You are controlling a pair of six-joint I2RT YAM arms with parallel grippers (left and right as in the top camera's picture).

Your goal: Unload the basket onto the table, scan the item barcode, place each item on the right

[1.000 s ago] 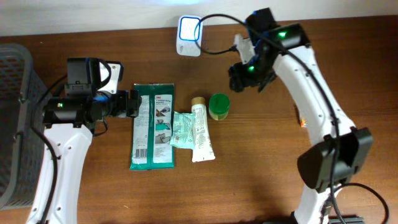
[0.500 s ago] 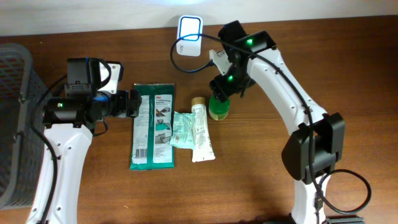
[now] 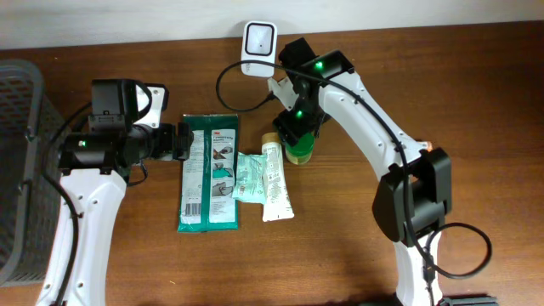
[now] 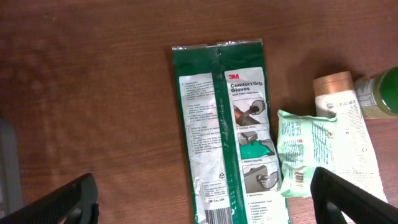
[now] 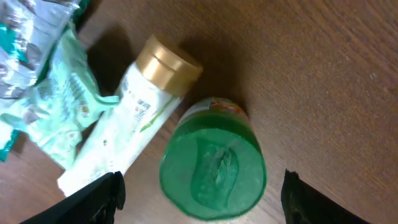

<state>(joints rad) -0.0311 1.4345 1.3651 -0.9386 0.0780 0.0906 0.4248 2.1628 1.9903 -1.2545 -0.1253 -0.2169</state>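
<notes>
A green-lidded jar [image 3: 300,151] stands upright mid-table, and my right gripper [image 3: 295,127] hovers right over it. In the right wrist view the jar's lid [image 5: 212,168] lies between my open right gripper [image 5: 202,194], whose fingers stay clear of it. A white tube with a gold cap [image 3: 274,174] [image 5: 143,99] lies to the jar's left, beside a pale green packet [image 3: 249,177] [image 4: 301,155]. The green gloves pack [image 3: 209,170] [image 4: 227,124] lies flat further left. My left gripper [image 3: 181,141] [image 4: 202,199] is open at the pack's left edge, holding nothing. The white scanner [image 3: 258,40] stands at the back edge.
A dark mesh basket [image 3: 21,170] fills the table's left side. My right arm's own black cable [image 3: 234,93] loops above the table. Bare wood lies in front of and to the right of the items.
My right arm swung left from the back right to just above the green jar, and its jaws widened a little. The left arm has not moved.
</notes>
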